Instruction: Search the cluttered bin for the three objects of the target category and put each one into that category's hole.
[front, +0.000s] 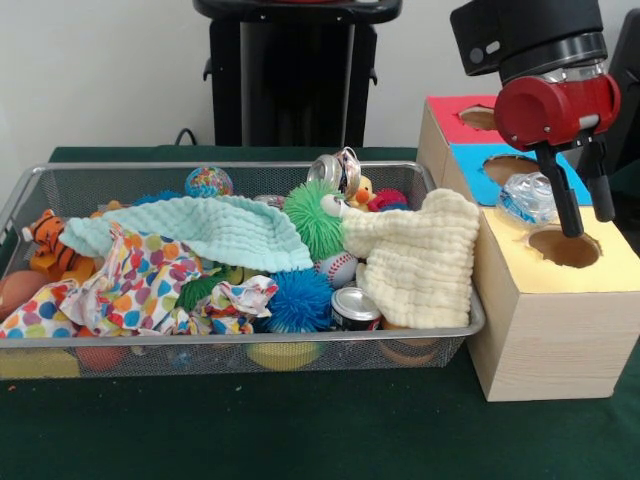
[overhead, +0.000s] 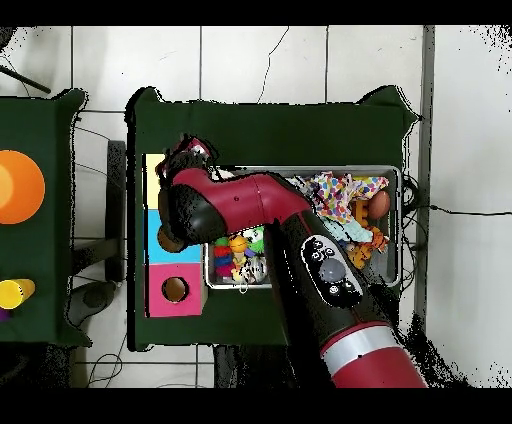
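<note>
A dark green table (front: 300, 430) carries one wire bin (front: 60, 190) at frame left and one wooden box (front: 545, 330) with three holes at right. The gripper (front: 587, 217), fingers spread, hangs over the yellow hole (front: 565, 247); a crumpled plastic bottle (front: 527, 197) lies beside it. Three cloths cover some of the balls and toys; two cans lie in plain view.

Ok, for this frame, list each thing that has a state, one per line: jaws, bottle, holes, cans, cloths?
gripper: jaws open, over the yellow hole
crushed plastic bottle: lying free on the box top, beside the yellow hole
yellow hole: uncovered
blue hole: uncovered
red hole: uncovered
wire bin: full, cluttered
front can: upright
back can: tipped over
cream cloth: draped over the bin's rim
</note>
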